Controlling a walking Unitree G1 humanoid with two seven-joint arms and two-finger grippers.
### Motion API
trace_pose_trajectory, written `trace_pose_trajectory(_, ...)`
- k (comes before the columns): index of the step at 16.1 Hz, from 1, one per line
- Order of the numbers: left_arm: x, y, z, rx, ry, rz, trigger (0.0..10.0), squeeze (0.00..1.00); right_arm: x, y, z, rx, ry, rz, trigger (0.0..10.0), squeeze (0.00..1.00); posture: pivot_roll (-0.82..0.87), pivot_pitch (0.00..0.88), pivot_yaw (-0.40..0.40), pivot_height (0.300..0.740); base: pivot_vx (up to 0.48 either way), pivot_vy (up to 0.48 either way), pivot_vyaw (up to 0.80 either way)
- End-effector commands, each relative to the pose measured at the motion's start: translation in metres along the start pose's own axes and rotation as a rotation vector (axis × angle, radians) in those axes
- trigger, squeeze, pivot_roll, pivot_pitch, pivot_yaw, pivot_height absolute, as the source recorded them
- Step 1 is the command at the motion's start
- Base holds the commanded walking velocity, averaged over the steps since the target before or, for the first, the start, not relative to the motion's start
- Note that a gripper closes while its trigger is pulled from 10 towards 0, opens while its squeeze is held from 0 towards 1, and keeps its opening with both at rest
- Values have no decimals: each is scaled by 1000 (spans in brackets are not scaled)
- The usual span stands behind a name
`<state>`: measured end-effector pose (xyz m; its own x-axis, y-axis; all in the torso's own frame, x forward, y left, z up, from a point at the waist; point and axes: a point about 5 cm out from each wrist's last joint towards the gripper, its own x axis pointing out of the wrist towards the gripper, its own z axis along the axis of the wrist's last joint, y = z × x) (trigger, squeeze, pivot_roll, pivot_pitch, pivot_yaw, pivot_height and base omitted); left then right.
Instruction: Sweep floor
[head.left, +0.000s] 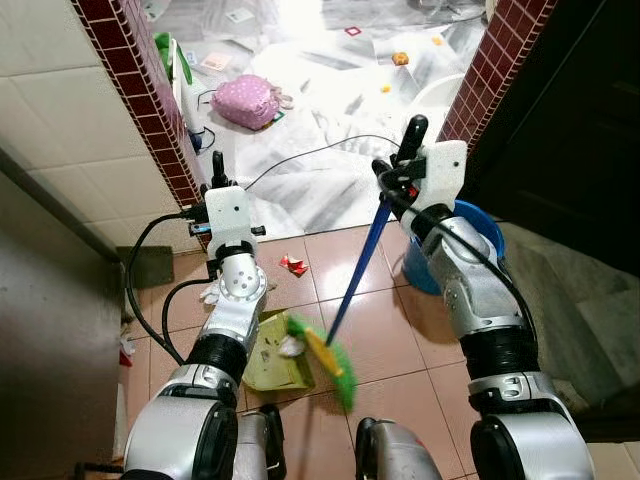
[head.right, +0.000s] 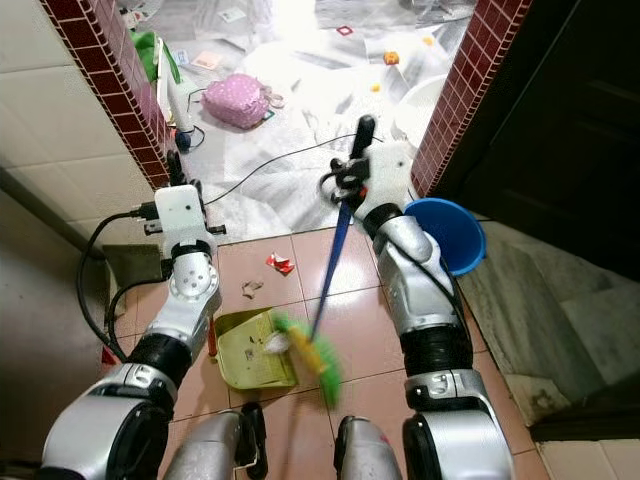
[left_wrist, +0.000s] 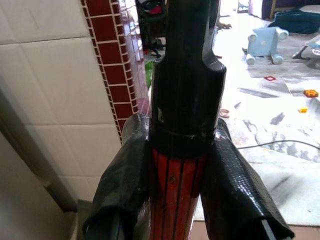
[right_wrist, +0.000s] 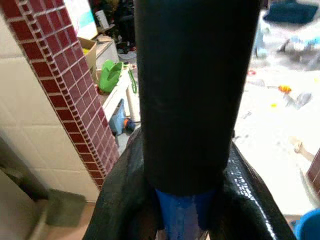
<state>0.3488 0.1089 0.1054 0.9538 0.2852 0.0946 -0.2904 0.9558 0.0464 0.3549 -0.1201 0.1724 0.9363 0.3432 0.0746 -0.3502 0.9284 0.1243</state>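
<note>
Nearest the robot's legs, the green bristle head of the broom (head.left: 330, 357) rests at the open lip of a yellow-green dustpan (head.left: 268, 352) that lies on the reddish floor tiles (head.left: 380, 335). A small pale wad of litter (head.left: 291, 345) sits on the pan, touching the bristles. Pan and bristles lie below and between the two grippers, closer to the body than either.

The broom's blue shaft rises on a slant from the bristles up to the right gripper (head.left: 392, 172), whose black fingers (right_wrist: 252, 197) are clamped around the shaft just under its black grip, as the right wrist view shows. The left gripper (head.left: 216, 180) is raised on the other side, its fingers (left_wrist: 235, 185) closed tight on a red ribbed handle with a black cap (left_wrist: 186, 100); this handle runs down toward the dustpan.

Between the grippers and a little below their level, a red scrap (head.left: 294, 264) lies on the tiles, and a crumpled pale bit (head.right: 251, 288) lies nearer the left arm. Just beside the right forearm, on its outer side, stands a blue bucket (head.left: 485, 222).

Beyond the grippers, a black cable (head.left: 300, 155) crosses pale sheeting (head.left: 320, 110) past the brick-tiled doorway posts (head.left: 150, 110). Farther off lie a pink bag (head.left: 246, 100) and small orange toys (head.left: 400, 58).
</note>
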Motion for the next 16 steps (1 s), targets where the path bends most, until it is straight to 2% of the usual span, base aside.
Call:
trace_pose_trajectory(1,-18,-5,-32,-18,173,-23,10000,0,5,7,20,86,-62,28,10000,0,-128,198,-14,740,0,0,0)
trace_pose_trajectory(2,-17,-6,-31,-23,173,-35,10000,0,8,11,30,120,-71,40,10000,0,-132,194,-13,740,0,0,0)
trace_pose_trajectory(4,-15,-7,-31,-24,175,-42,10000,0,11,14,47,117,-104,54,10000,0,-136,189,-12,740,0,0,0)
trace_pose_trajectory(5,-14,-8,-31,-29,185,-57,10000,0,13,12,61,10,-157,54,10000,0,-137,183,-12,740,0,0,0)
trace_pose_trajectory(6,-13,-8,-31,-32,194,-67,10000,0,12,12,66,-34,-173,53,10000,0,-137,181,-12,740,0,0,0)
trace_pose_trajectory(7,-12,-9,-31,-45,201,-79,10000,0,10,6,81,-179,-236,31,10000,0,-134,177,-12,740,0,0,0)
trace_pose_trajectory(9,-11,-10,-32,-51,218,-107,10000,0,7,1,94,-239,-275,1,10000,0,-133,168,-10,740,0,0,0)
trace_pose_trajectory(10,-10,-9,-32,-29,221,-100,10000,0,2,-8,106,-288,-316,-35,10000,0,-135,163,-6,740,0,0,0)
trace_pose_trajectory(11,-10,-8,-32,-27,223,-104,10000,0,2,-10,108,-301,-326,-46,10000,0,-136,161,-4,740,0,0,0)
trace_pose_trajectory(13,-9,-9,-32,-39,227,-121,10000,0,-5,-30,108,-357,-333,-130,10000,0,-141,148,1,740,0,0,0)
trace_pose_trajectory(14,-9,-10,-32,-70,235,-132,10000,0,-10,-40,98,-365,-299,-180,10000,0,-138,143,2,740,0,0,0)
trace_pose_trajectory(16,-6,-16,-25,-137,222,-186,10000,0,-19,-46,65,-345,-221,-230,10000,0,-137,127,7,740,0,0,0)
